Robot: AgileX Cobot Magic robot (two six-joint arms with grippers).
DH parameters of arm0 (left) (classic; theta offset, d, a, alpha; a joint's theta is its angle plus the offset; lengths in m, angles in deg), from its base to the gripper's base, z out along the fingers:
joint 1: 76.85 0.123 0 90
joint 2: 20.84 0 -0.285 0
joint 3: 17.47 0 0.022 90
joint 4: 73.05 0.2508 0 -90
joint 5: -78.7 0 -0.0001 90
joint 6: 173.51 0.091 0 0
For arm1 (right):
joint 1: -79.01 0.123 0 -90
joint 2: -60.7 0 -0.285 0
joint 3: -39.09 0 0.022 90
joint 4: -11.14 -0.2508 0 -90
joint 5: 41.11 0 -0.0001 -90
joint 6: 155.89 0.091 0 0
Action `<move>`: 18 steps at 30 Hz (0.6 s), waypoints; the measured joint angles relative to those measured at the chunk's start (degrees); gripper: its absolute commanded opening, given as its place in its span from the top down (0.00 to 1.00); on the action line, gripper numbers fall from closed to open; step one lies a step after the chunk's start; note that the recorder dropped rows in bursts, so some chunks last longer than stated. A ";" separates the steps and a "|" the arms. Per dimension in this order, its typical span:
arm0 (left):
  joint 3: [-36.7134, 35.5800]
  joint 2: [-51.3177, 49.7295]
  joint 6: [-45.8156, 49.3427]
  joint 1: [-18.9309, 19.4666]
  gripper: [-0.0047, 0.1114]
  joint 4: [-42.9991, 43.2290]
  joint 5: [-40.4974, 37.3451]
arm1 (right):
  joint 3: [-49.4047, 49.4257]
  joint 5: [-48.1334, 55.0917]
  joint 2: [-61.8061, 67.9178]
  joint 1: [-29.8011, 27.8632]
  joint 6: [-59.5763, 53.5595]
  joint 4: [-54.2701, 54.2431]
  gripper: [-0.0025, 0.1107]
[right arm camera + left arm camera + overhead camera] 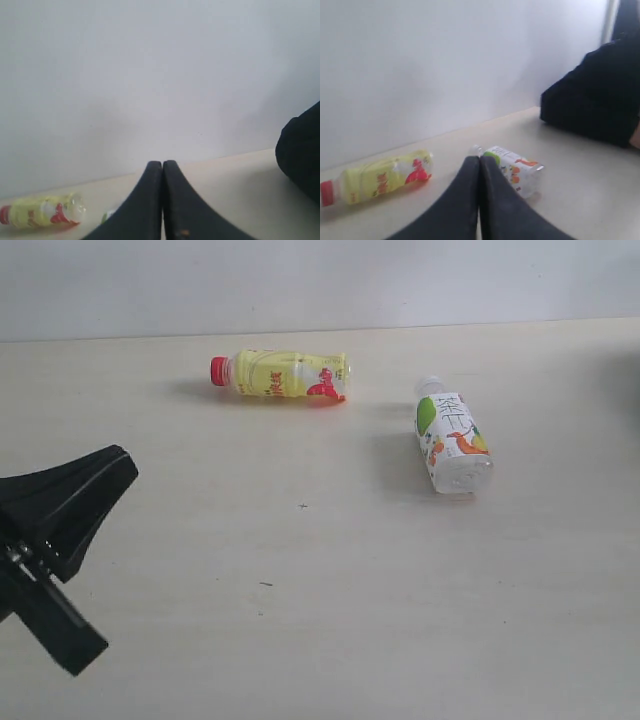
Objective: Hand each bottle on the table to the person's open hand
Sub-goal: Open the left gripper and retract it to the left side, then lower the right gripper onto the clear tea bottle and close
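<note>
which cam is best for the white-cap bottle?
Exterior view: the white-cap bottle shows whole, unobstructed. Left wrist view: the left claw covers part of it. Right wrist view: just a green sliver by the right claw.

Beige table (330,630) — yellow bottle (280,375), white-capped bottle (452,440) lying sideways, apart.

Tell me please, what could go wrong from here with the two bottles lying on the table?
1. The yellow bottle and the white-capped bottle both lie on their sides on the table; an off-centre touch may roll them away.
2. Both arms' jaws are shut; lowered without opening, they would probably push a bottle instead of gripping it.
3. Only a black sleeve shows clearly, no open hand, so a handover may miss.
</note>
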 measured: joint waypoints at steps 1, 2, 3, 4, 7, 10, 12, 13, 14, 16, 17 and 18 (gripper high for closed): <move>0.00 0.60 0.62 0.00 0.96 2.10 0.00 | 0.00 -0.25 0.00 0.00 0.78 -1.43 0.98; 0.00 1.35 1.16 0.00 0.96 3.38 0.00 | 0.00 -0.63 0.00 0.00 1.53 -2.74 0.98; 0.00 2.08 1.55 -0.05 0.96 3.65 0.00 | 0.00 -1.18 0.00 0.00 2.22 -4.02 0.98; 0.00 2.62 1.77 -0.14 0.96 2.80 0.00 | 0.00 -1.88 0.00 0.00 2.76 -5.05 0.98; 0.00 4.05 1.91 -0.27 0.96 -5.63 0.00 | -0.40 -1.57 0.00 0.00 4.04 -7.49 0.98; 0.00 4.68 1.91 -0.27 0.96 -15.16 -0.51 | -4.41 0.54 3.37 0.00 4.30 -8.16 0.98; 0.00 4.82 1.91 -0.27 0.96 -17.82 -2.15 | -9.37 1.38 8.89 0.00 4.30 -8.29 0.98; 0.00 4.82 1.91 -0.27 0.96 -18.00 -3.22 | -12.42 2.31 11.73 0.00 4.30 -8.29 0.98; 0.00 4.82 1.91 -0.27 0.96 -18.46 -4.42 | -15.89 3.64 16.61 0.00 3.99 -8.37 0.98; 0.00 4.82 1.91 -0.27 0.96 -18.84 -6.95 | -23.01 7.73 25.04 0.00 2.35 -8.37 0.98; 0.00 4.82 1.91 -0.27 0.96 -19.30 -8.77 | -28.23 11.43 29.89 0.00 0.65 -8.52 0.98; 0.00 4.82 1.91 -0.27 0.96 -19.42 -9.95 | -31.73 14.17 34.59 0.00 -0.71 -8.52 0.98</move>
